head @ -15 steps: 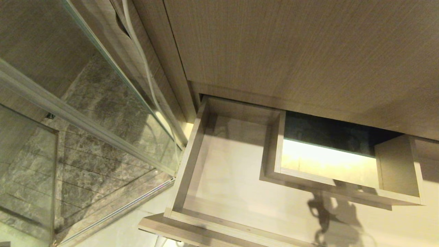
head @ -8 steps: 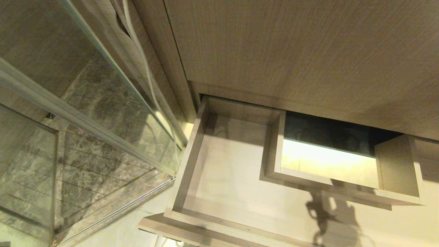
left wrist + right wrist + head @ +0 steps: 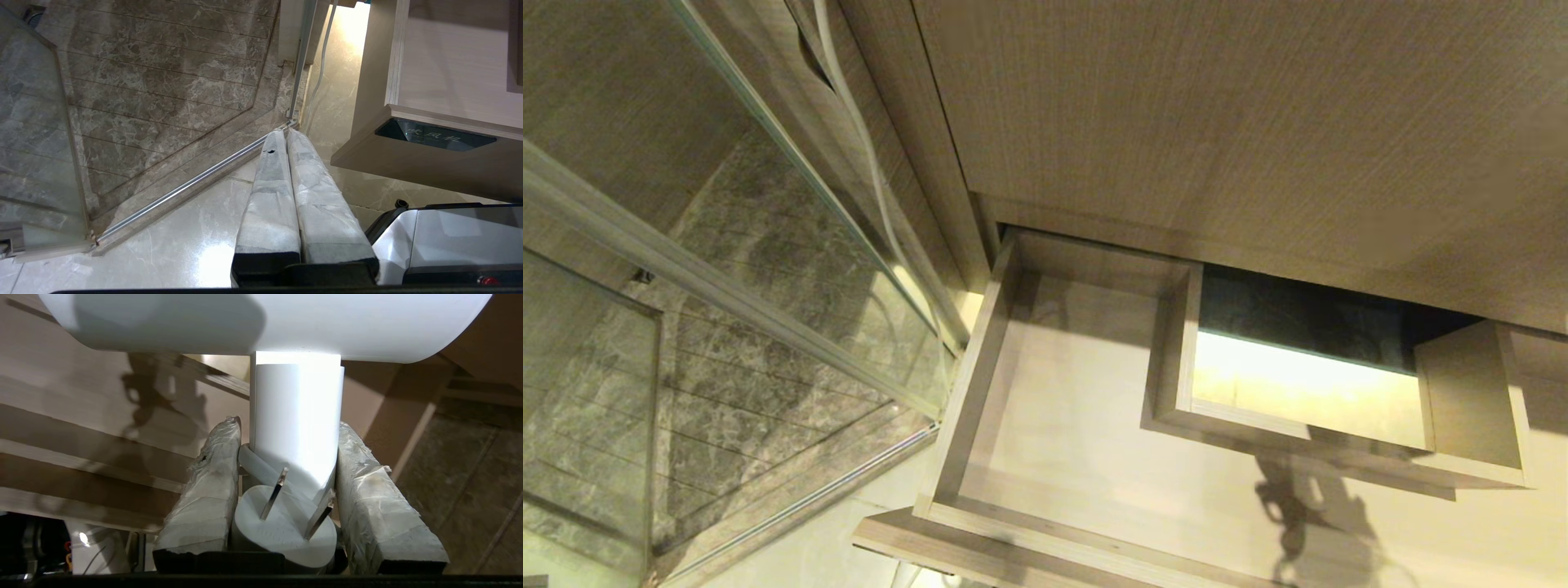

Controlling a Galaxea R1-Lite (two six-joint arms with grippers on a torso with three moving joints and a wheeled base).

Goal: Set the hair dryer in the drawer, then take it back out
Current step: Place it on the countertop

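Marble floor tiles (image 3: 171,81) and a glass shower panel (image 3: 727,269) are recorded on the left of the head view, with a wood-grain cabinet front (image 3: 1241,122) above. A thin white cable (image 3: 866,163) is seen running down beside the cabinet's edge. Below the cabinet the drawer (image 3: 980,376) is pulled out. Its pale bottom is bare in the head view, and a boxed cut-out (image 3: 1176,351) is set in its rear middle. A shadow of an arm and its load is cast on the drawer bottom near the right front.

Neither arm is seen in the head view. In the right wrist view the right pincer (image 3: 286,482) is closed on the dryer (image 3: 296,408): the white handle is clamped between the two wrapped fingers (image 3: 204,490), the fat barrel lies across beyond them, and the plug (image 3: 282,531) with its two prongs sits at the finger bases. The dryer is held above the wood surfaces of the drawer, not resting on them.

In the left wrist view the left pincer (image 3: 286,134) is closed, fingers pressed together and holding nothing, hanging over the floor beside the drawer front. A dark label plate (image 3: 435,134) is noted on that front.
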